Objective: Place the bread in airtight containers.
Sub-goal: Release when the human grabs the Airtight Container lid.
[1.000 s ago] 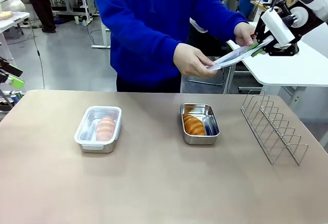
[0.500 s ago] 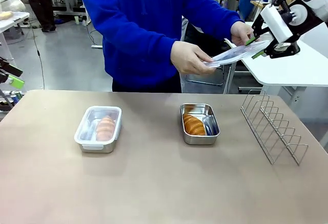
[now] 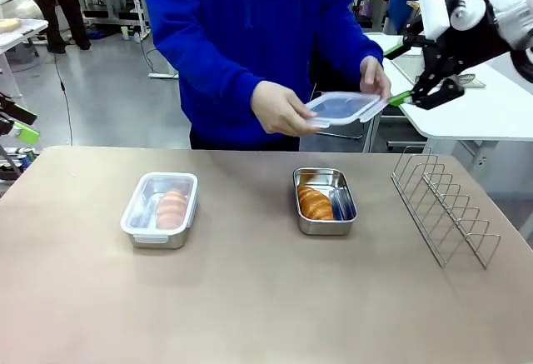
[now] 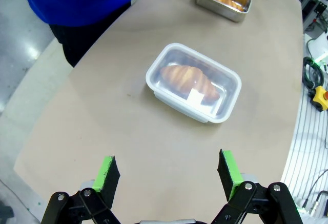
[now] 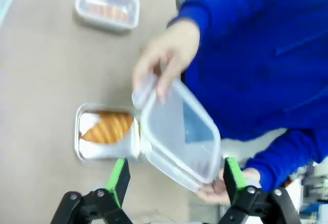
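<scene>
The person holds the clear clip lid (image 3: 340,107) flat in both hands above and behind the open steel tin (image 3: 324,201), one hand (image 3: 281,109) at its left end and the other (image 3: 375,77) at its right, most likely so it can be lowered straight onto that tin. The right gripper (image 3: 418,89) hangs just right of the lid, jaws spread and clear of it; the lid is carried by the hands alone. In the right wrist view the lid (image 5: 178,136) lies between the green pads (image 5: 118,180) but farther off, not pinched.

The open tin sits with its long axis running toward the person. Its croissant (image 3: 316,203) lies along the same line, pressed to the tin's left wall, leaving a bare strip on the right.

Well to the left of the open tin stands the second tin (image 3: 160,209), already lidded, parallel to it, with its croissant (image 3: 171,208) lengthwise inside. The left gripper (image 4: 169,178) hovers well to the left of that closed tin (image 4: 193,81), jaws wide apart and empty. A wire rack (image 3: 443,206) stands to the right of the open tin, unused.
</scene>
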You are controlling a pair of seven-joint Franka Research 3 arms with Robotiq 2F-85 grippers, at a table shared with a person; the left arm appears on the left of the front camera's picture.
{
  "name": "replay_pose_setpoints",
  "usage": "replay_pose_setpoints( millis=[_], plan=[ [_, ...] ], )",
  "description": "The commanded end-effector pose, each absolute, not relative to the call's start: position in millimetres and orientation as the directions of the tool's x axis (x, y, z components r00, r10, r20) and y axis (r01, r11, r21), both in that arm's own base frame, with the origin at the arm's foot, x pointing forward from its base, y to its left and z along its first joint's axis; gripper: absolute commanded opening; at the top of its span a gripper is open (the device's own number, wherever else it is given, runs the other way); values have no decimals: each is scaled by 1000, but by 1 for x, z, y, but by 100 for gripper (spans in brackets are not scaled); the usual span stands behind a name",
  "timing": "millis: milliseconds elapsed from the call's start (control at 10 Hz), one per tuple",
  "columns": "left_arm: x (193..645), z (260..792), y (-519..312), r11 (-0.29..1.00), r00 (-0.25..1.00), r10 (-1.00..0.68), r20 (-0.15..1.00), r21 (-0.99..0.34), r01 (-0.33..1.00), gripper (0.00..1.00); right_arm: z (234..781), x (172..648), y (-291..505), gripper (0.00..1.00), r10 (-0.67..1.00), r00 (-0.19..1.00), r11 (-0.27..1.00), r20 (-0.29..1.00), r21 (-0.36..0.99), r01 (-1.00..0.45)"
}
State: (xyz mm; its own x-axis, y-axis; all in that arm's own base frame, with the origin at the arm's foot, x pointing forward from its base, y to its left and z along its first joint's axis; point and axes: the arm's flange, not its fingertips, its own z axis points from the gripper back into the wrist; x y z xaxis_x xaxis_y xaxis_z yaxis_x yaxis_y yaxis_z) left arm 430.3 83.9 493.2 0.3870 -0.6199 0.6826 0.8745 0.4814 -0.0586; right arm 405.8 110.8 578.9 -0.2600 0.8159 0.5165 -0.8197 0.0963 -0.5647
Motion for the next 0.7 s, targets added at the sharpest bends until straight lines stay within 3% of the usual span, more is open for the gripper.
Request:
replay_pose_setpoints(
  millis=[0, 200, 400, 500, 600],
  plan=[
    [429, 494, 85, 462, 366, -625, 690, -51, 885, 100, 671, 384, -3, 100, 689, -145, 297, 710, -460, -837],
    [429, 494, 85, 462, 366, -625, 690, -51, 885, 100, 675, 364, -87, 100, 580, -71, 398, 811, -359, -844],
    [429, 494, 85, 462, 366, -625, 690, -51, 885, 100, 673, 363, -127, 100, 624, 9, 382, 781, -295, -876],
    [429, 494, 85, 462, 366, -625, 690, -51, 885, 100, 668, 366, -156, 100, 622, 91, 385, 778, -202, -901],
    [429, 494, 85, 462, 366, -625, 690, -51, 885, 100, 656, 375, -133, 100, 603, 172, 427, 779, -133, -895]
  ],
)
